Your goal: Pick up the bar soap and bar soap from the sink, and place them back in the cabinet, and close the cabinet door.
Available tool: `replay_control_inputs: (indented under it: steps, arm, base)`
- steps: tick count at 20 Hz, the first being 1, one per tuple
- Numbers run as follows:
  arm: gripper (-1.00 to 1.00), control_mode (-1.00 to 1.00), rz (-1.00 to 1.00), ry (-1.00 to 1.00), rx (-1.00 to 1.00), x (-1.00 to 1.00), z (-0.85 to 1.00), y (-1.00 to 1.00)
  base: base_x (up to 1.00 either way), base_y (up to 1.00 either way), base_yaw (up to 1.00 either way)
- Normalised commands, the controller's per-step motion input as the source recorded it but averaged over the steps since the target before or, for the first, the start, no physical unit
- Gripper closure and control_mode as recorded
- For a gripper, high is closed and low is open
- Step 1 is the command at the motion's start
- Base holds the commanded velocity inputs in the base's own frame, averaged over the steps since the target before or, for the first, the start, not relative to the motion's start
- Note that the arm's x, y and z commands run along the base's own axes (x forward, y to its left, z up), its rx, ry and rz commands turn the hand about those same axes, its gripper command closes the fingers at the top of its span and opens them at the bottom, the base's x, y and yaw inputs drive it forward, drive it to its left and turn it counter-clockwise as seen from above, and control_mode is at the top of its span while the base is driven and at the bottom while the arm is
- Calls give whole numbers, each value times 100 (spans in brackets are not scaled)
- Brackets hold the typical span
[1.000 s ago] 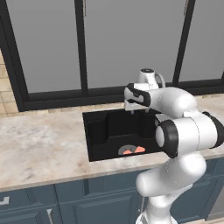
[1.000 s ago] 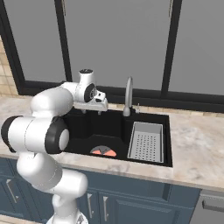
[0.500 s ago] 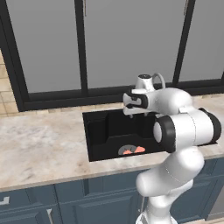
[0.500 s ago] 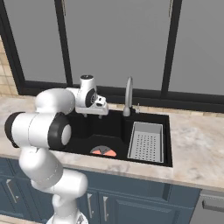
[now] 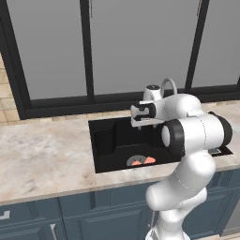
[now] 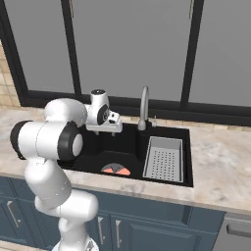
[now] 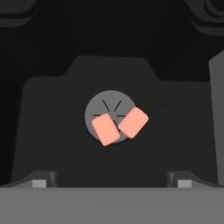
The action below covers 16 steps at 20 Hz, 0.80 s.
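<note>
Released gripper (image 7: 109,183) at frame bottom; two bar soaps (image 7: 105,129) (image 7: 133,122) touching on sink (image 7: 48,144) drain (image 7: 109,104), centre.

A beige marble countertop (image 5: 42,159) is seen running across the room, with dark blue base cabinets (image 5: 93,218) fitted beneath it; short silver handles (image 6: 100,229) are mounted on their framed fronts. Behind the counter, tall grey window panes (image 5: 47,47) are divided by black frames (image 5: 85,51) toward 12 o'clock. A strip of tan tiled wall (image 5: 7,93) is visible at 9 o'clock. Even, flat light is cast over everything, with only faint shadows.
</note>
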Motion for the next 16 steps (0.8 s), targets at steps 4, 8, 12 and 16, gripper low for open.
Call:
replay_control_inputs:
  steps: [4, 8, 12, 16]
  arm:
    - [-100, -100, 0, 0, 0, 15, -21, 0]
    - [-100, -100, 0, 2, 0, 11, -21, 0]
    - [-100, -100, 0, 2, 0, 10, -24, 0]
    - [-100, -100, 0, 2, 0, 13, -26, 0]
  base:
    - [0, 0, 0]
    - [0, 0, 0]
    - [0, 0, 0]
    - [0, 0, 0]
